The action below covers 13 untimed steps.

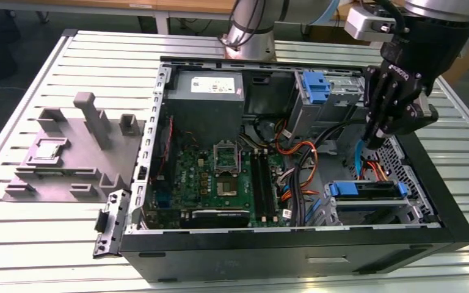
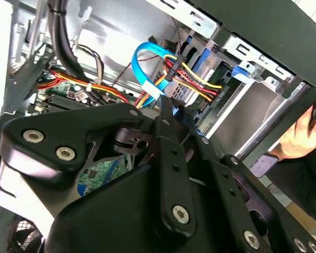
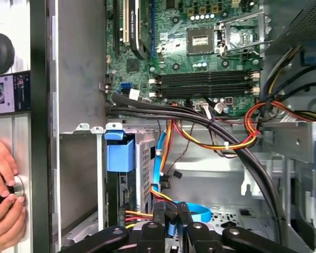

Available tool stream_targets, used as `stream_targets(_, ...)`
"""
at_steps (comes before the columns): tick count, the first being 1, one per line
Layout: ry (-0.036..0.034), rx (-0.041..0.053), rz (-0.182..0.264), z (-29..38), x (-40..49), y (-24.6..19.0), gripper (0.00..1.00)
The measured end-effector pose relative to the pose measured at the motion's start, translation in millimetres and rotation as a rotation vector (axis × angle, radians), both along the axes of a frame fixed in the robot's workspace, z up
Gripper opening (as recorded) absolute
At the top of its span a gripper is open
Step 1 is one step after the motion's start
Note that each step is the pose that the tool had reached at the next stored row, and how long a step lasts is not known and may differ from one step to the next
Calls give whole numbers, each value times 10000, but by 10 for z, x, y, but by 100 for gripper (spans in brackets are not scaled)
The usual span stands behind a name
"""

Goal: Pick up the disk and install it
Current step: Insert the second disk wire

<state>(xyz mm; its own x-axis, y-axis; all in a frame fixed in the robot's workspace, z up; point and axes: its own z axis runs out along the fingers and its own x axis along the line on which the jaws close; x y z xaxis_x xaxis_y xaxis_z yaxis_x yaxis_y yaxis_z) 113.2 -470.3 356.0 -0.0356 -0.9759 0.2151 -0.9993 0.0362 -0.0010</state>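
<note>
Exterior view: puts the gripper (image 1: 373,141) inside the computer case (image 1: 292,256), fingers pinched narrow, gripping nothing discernible, near the disk (image 1: 366,190) seated upright in the case's cage. First wrist view: adds a person's hand (image 3: 2,197) outside the case wall.

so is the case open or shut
Open: the case has no side panel on top, and the motherboard and cables lie bare in the exterior view.
</note>
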Motion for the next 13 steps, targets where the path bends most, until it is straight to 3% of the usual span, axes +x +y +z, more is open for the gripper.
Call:
stream_targets(2,0,-71,-1,-19,3,0,22)
stream_targets(3,-1,-78,0,-27,6,0,16)
stream_targets(6,0,-81,-2,-36,9,0,16)
stream_targets(13,-31,66,45,-45,-11,-51,16)
